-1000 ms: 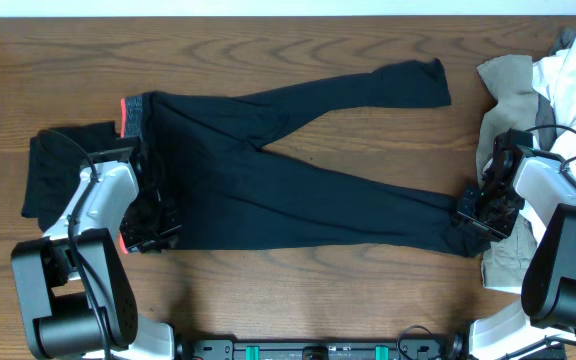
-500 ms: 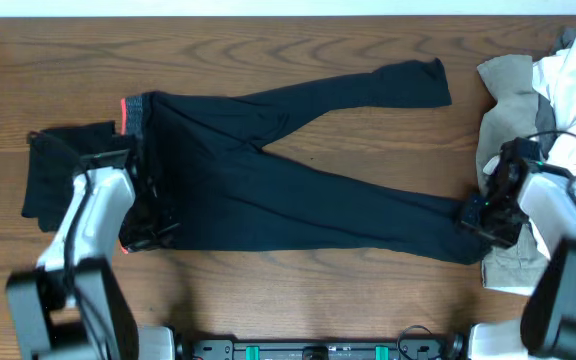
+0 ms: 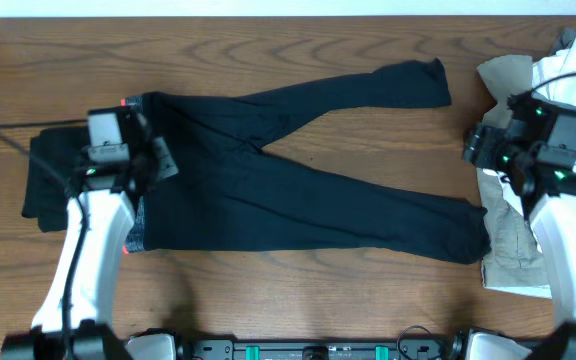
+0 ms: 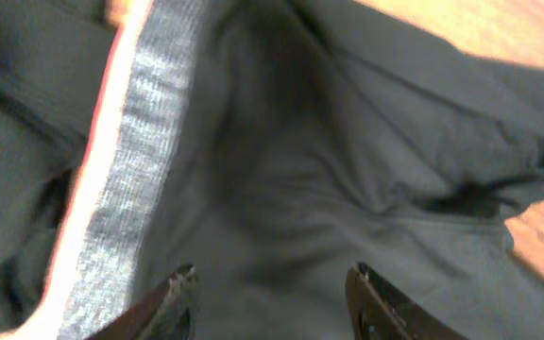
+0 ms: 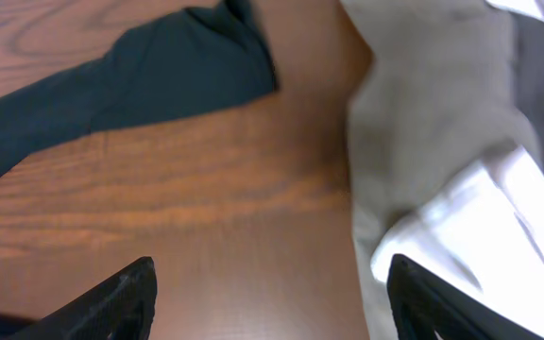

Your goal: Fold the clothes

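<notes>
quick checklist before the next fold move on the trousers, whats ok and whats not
1. Nothing in left gripper, jaws apart: ok.
2. Nothing in right gripper, jaws apart: ok.
3. No bunching in trousers: ok, spread flat.
4. Both legs together: not ok, they splay in a V.
5. Grey waistband under left gripper: ok.
6. Gap between lower cuff and pile: cannot tell, they look edge to edge.
</notes>
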